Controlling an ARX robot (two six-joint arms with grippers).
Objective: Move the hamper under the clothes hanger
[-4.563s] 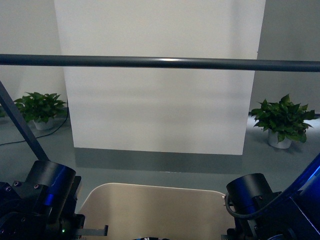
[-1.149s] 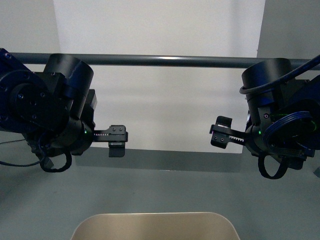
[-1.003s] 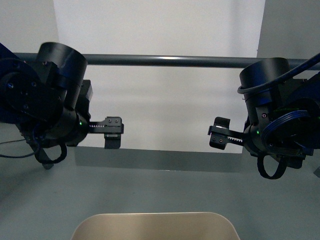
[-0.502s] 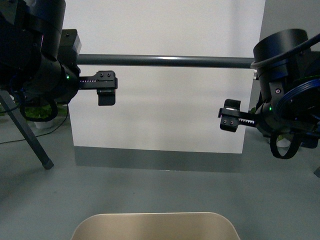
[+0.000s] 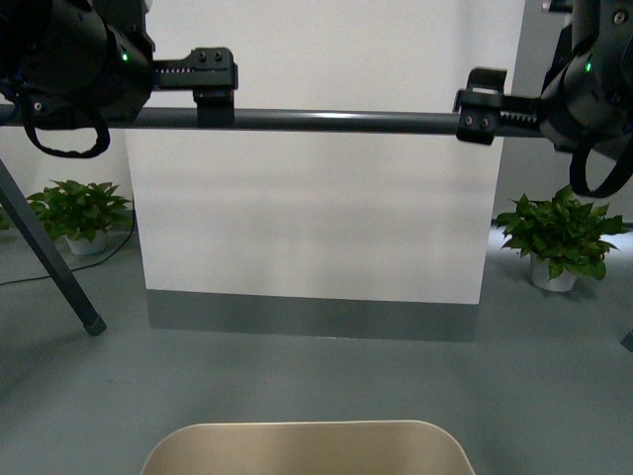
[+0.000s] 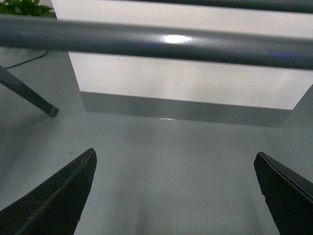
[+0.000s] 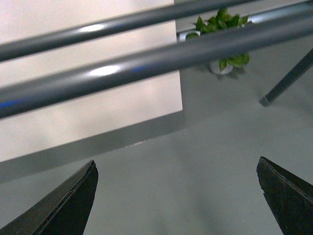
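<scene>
Landmark: clothes hanger [image 5: 336, 121], horizontal bar across upper front view, one angled leg [image 5: 49, 252] dropping to floor at bar's left end.

Left of bar centre: left claw [image 5: 213, 84] up at bar height, one finger overlapping bar, contact not confirmable. In left wrist view, fingers [image 6: 54, 196] spread wide apart, nothing between them, bar [image 6: 161, 41] crossing beyond the tips, floor below.

Below left end of bar: potted plant [image 5: 79, 213] on floor against wall, cable beside it.

Behind bar centre: white panel [image 5: 316, 198] with grey base strip.

Below bar centre, nearer the camera than the bar: hamper [image 5: 307, 447], beige, only rounded rim visible at bottom edge of front view, on floor. Directly beneath the bar or short of it: cannot tell from this angle.

Right of bar centre: right claw [image 5: 482, 107] at bar height, overlapping bar. In right wrist view, fingers [image 7: 54, 200] wide apart, empty, two bars [image 7: 146, 54] crossing beyond the tips.

Below right end of bar: second potted plant [image 5: 559, 237] on floor.
</scene>
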